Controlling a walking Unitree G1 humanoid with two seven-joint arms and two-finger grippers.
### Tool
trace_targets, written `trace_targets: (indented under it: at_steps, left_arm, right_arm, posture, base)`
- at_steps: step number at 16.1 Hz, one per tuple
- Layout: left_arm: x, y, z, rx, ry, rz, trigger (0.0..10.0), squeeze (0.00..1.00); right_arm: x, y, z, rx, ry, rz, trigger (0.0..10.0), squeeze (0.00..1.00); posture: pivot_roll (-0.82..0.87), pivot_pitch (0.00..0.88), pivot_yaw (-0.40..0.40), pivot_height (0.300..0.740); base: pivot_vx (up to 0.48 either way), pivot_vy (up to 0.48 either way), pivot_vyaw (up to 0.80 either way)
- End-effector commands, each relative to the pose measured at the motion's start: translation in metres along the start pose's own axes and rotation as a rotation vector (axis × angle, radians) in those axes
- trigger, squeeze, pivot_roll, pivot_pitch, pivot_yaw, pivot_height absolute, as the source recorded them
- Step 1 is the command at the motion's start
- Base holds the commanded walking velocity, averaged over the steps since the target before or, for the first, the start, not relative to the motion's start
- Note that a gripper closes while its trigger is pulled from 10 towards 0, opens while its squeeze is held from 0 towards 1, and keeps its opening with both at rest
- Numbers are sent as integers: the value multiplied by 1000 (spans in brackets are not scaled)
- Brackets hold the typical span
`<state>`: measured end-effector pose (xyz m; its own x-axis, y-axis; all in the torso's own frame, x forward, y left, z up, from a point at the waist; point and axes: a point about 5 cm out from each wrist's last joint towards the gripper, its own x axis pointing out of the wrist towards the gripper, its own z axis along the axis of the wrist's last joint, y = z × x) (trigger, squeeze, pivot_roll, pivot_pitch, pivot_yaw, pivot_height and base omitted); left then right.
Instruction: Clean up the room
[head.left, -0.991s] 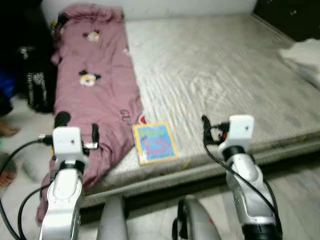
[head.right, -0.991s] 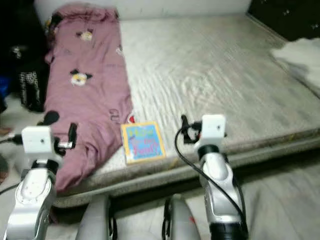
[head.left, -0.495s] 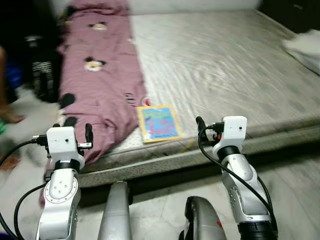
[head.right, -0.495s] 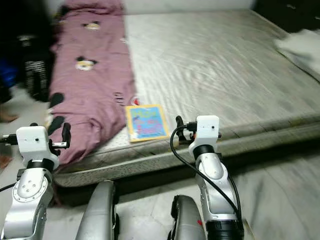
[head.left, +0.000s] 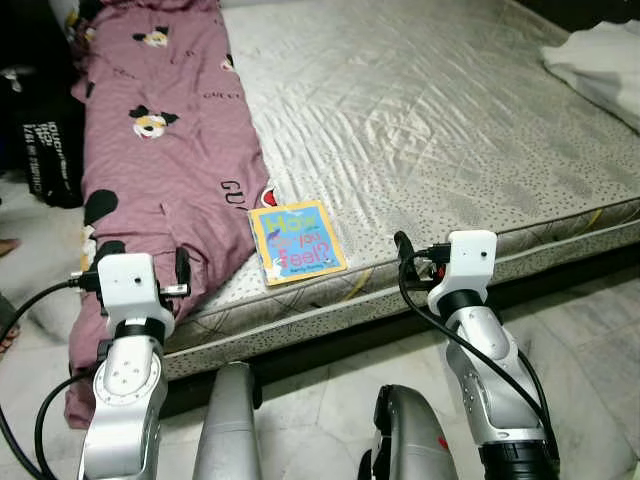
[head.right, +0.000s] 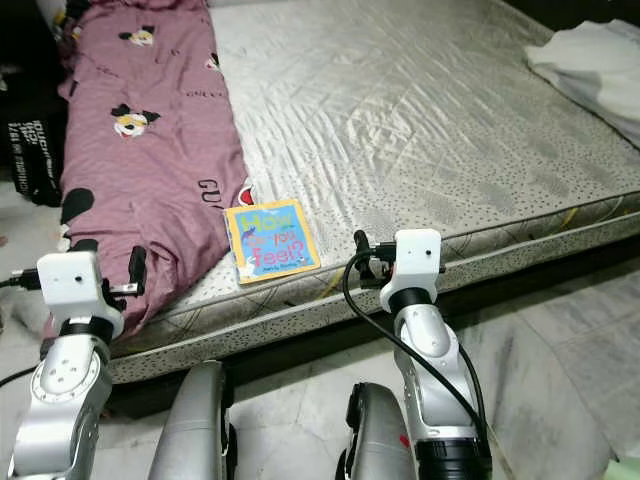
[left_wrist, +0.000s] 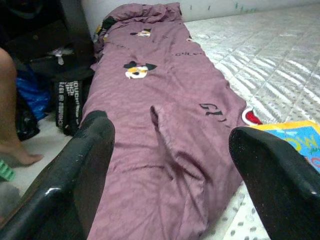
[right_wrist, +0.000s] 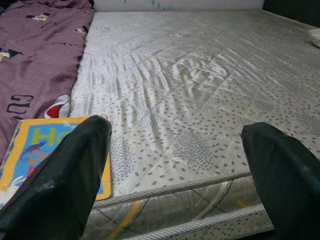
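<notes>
book (head.left: 297, 241): thin, yellow border, blue cover with coloured lettering, lies flat near the front edge of the mattress (head.left: 450, 130), just beside the mauve blanket (head.left: 160, 160). blanket has cartoon mouse prints, runs along the mattress's left side and hangs over the front edge. white folded cloth (head.left: 600, 60) at the far right corner. black bag (head.left: 45, 160) on the floor left of the bed, a person's bare leg (left_wrist: 10, 110) near it. pale marble floor (head.left: 590, 330). left gripper (left_wrist: 170, 165) fingers spread apart, empty, aimed at the blanket. right gripper (right_wrist: 175, 165) fingers spread apart, empty, facing the mattress edge right of the book.
</notes>
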<state>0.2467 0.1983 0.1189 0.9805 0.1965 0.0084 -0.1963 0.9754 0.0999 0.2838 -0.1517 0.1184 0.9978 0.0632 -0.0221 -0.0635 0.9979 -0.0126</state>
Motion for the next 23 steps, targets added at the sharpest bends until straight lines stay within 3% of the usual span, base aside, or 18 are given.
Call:
trace_targets:
  at_steps: [1, 9, 14, 23]
  left_arm:
    - [1, 2, 0, -4, 7, 13, 10000, 0]
    - [17, -1, 9, -55, -24, 54, 10000, 0]
    - [18, -3, 10, -72, -22, 60, 10000, 0]
    - [19, -10, 9, -141, -12, 46, 10000, 0]
  right_arm:
    - [1, 1, 1, 0, 0, 8, 10000, 0]
    - [2, 0, 1, 1, 4, 6, 10000, 0]
    - [3, 1, 0, -3, 3, 16, 10000, 0]
    - [3, 1, -1, 3, 6, 21, 10000, 0]
  posture:
    - [63, 107, -14, 567]
    - [57, 102, -13, 557]
    - [58, 91, -16, 507]
    - [57, 85, -16, 507]
  base:
    - [0, 0, 0]
    - [0, 0, 0]
    - [0, 0, 0]
    - [37, 0, 46]
